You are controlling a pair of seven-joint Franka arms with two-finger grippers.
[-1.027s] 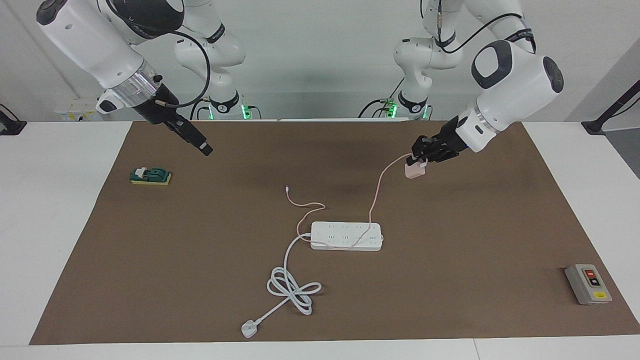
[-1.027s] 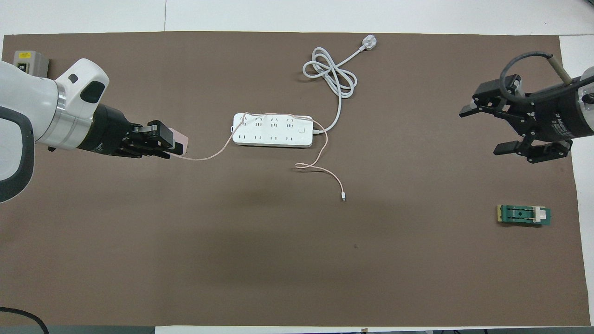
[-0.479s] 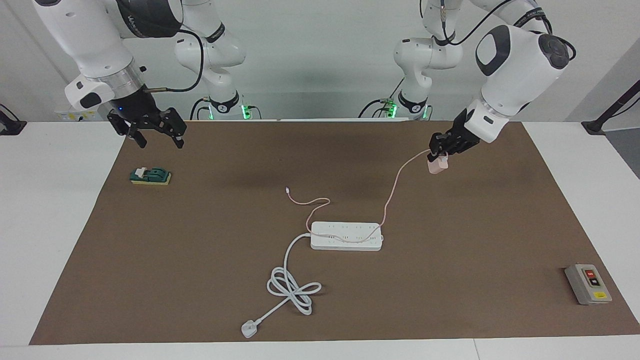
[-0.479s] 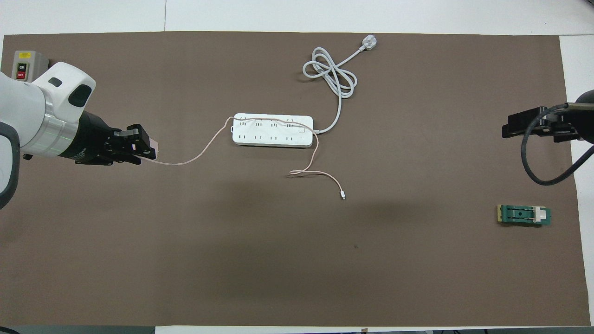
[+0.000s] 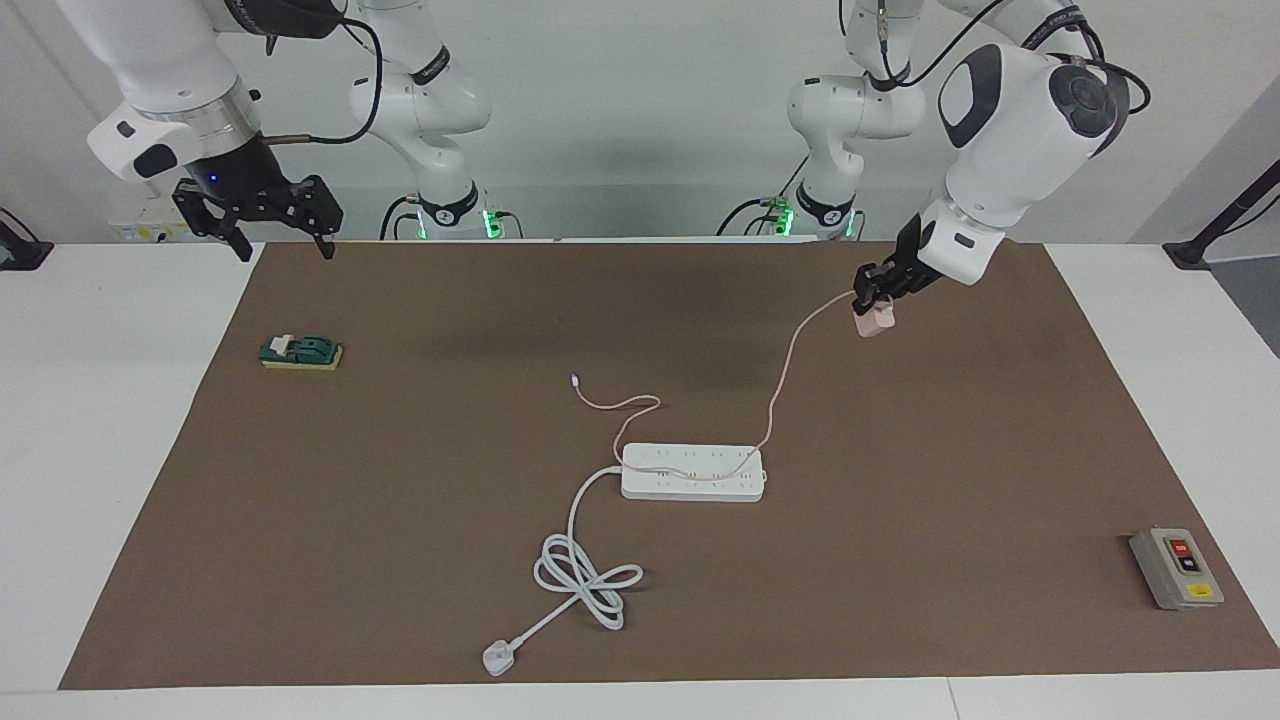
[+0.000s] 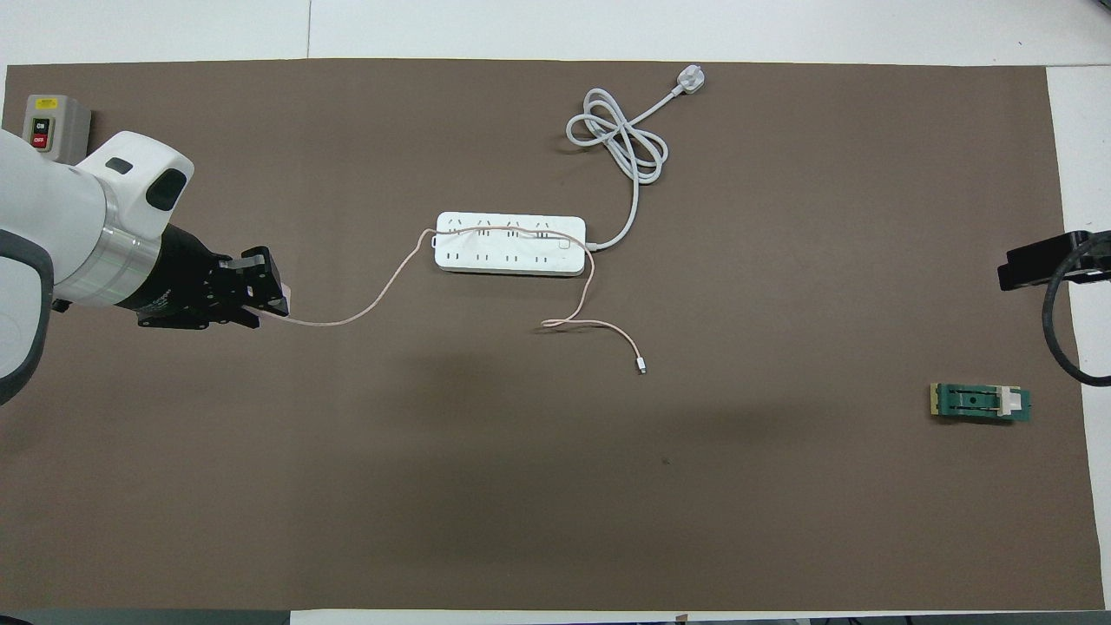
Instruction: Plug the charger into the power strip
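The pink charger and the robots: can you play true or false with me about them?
1. The left tool holds the charger in the air. True.
2. The charger is plugged into the power strip. False: only its cable lies across the strip.
3. The right tool is open and empty. True.
4. The grey button box sits on the strip. False: it is apart, at the left arm's end.
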